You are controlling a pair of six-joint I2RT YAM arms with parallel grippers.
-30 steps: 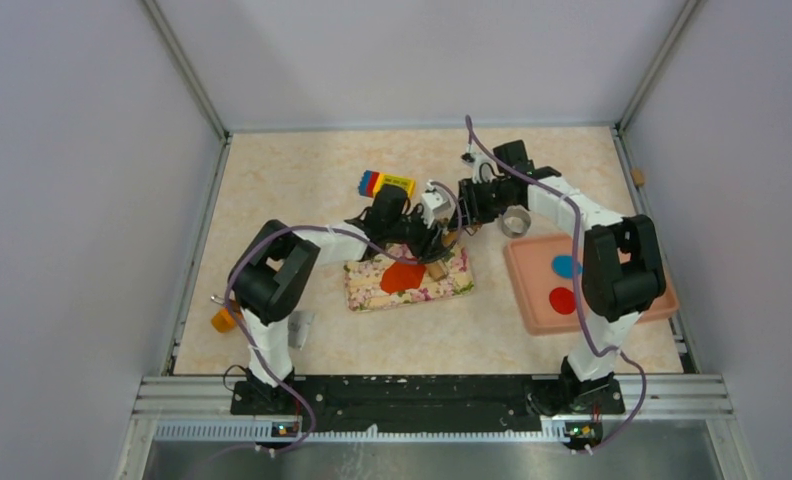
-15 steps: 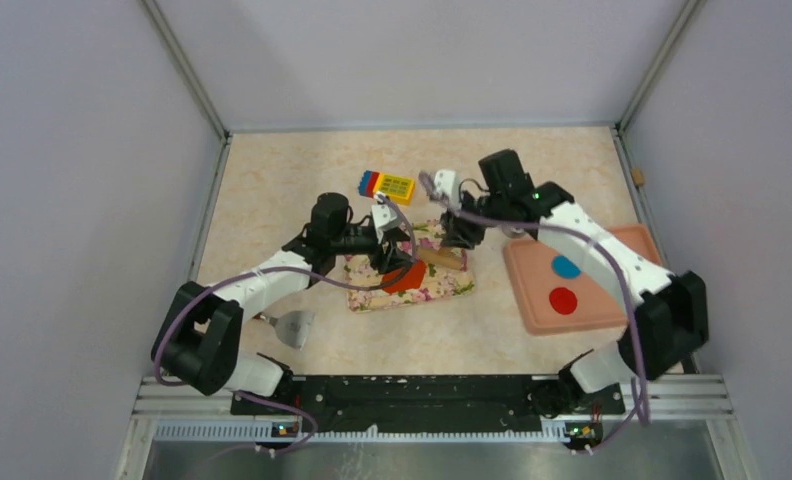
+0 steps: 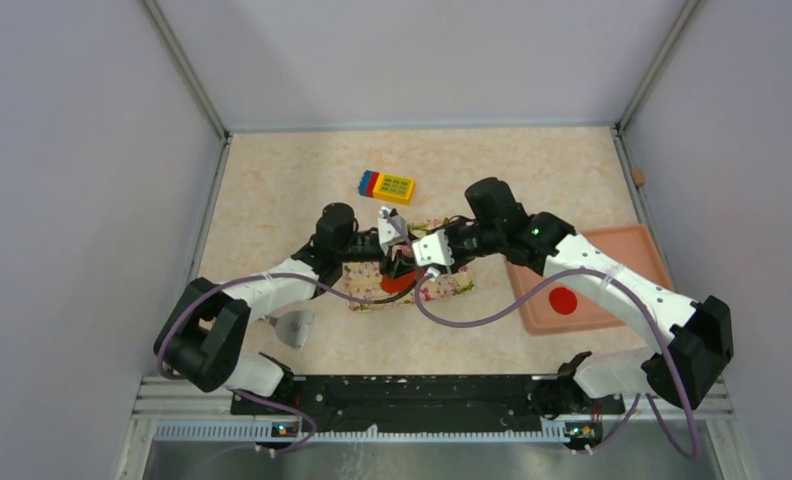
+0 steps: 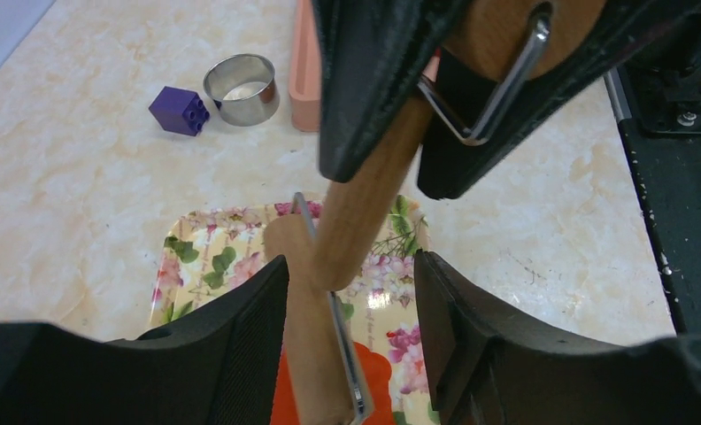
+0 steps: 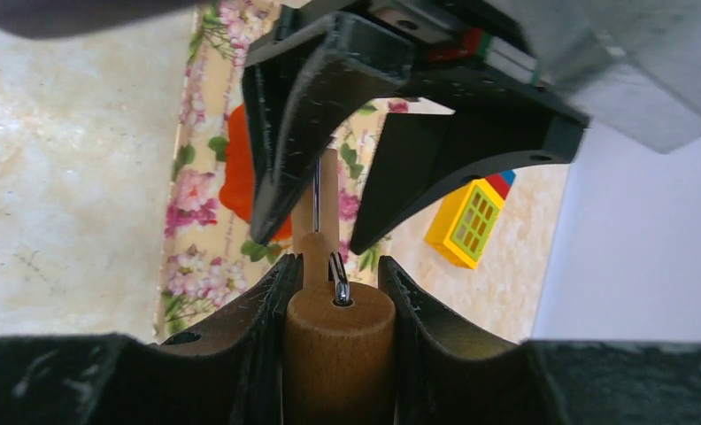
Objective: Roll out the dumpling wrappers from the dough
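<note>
Dough (image 5: pixel 238 177) lies on the floral tray (image 5: pixel 192 266) beneath the rolling pin (image 5: pixel 338 341). My right gripper (image 5: pixel 338 270) pinches one end; my left gripper (image 4: pixel 351 266) straddles the drum at the other end, spread, so it can take over the pin, I judge.

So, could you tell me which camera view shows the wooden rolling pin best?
The left wrist view: the rolling pin shows its handle, wire and drum there. The right wrist view sees it end-on, clamped in the right gripper. In the top view it is too small and covered to make out.
</note>
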